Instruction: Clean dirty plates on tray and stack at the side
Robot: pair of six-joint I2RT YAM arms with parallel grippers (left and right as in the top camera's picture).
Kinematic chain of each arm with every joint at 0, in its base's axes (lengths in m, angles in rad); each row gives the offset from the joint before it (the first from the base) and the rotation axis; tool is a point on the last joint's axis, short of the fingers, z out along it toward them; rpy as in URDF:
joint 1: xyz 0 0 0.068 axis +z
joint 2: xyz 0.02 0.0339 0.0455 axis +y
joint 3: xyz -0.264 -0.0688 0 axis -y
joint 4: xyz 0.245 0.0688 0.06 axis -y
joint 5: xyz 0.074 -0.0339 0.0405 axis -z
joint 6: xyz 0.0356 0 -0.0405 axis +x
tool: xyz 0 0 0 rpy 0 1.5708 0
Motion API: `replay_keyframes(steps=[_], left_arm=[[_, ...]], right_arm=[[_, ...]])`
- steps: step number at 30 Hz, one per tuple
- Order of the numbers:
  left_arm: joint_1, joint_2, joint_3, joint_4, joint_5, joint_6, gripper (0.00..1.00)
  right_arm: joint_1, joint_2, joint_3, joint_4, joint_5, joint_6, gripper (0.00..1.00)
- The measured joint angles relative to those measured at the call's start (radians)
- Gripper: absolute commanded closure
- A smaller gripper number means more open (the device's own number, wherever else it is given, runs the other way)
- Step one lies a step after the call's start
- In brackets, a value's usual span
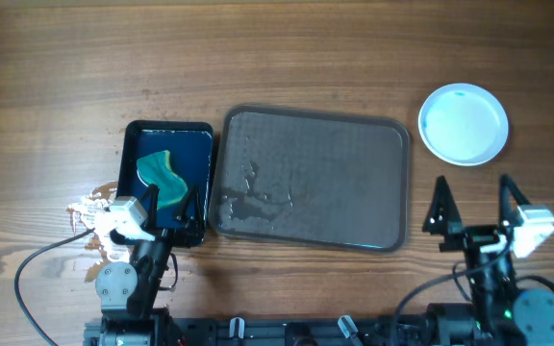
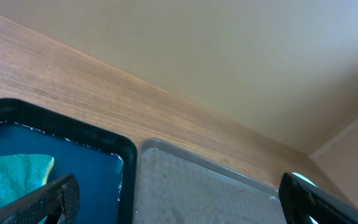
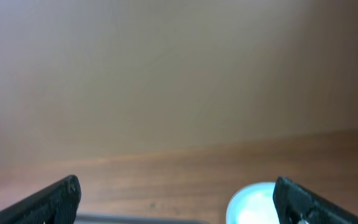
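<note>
The large dark grey tray [image 1: 311, 178] lies mid-table with no plates on it, only wet smears. White plates [image 1: 464, 124] sit as one stack on the wood to its right; how many I cannot tell. The stack also shows in the right wrist view [image 3: 253, 205]. My left gripper [image 1: 169, 204] is open and empty at the near edge of the small black tray. In the left wrist view its fingers [image 2: 179, 202] frame the grey tray [image 2: 191, 193]. My right gripper [image 1: 474, 197] is open and empty near the table front, below the plates; its fingers [image 3: 176, 199] are spread wide.
A small black tray [image 1: 168, 183] holding blue water and a green-yellow sponge [image 1: 162, 176] stands left of the grey tray. Spilled water lies at its lower left. Bare wood stretches along the back of the table.
</note>
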Motion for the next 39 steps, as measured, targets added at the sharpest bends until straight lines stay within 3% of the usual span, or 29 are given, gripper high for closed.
replay_keyframes(steps=[5, 14, 17, 22, 39], left_arm=[[0.0, 0.0, 0.0, 0.0, 0.0, 0.0, 0.0], [0.0, 0.0, 0.0, 0.0, 0.0, 0.0, 0.0], [0.0, 0.0, 0.0, 0.0, 0.0, 0.0, 0.0], [0.0, 0.0, 0.0, 0.0, 0.0, 0.0, 0.0], [0.0, 0.0, 0.0, 0.0, 0.0, 0.0, 0.0]], right_arm=[[0.0, -0.029, -0.215, 0.262, -0.016, 0.124, 0.0], [0.0, -0.042, -0.383, 0.504, -0.023, 0.142, 0.0], [0.0, -0.043, -0.405, 0.494, -0.023, 0.145, 0.01], [0.0, -0.045, -0.407, 0.279, -0.031, 0.146, 0.0], [0.0, -0.045, -0.407, 0.277, -0.038, 0.145, 0.0]])
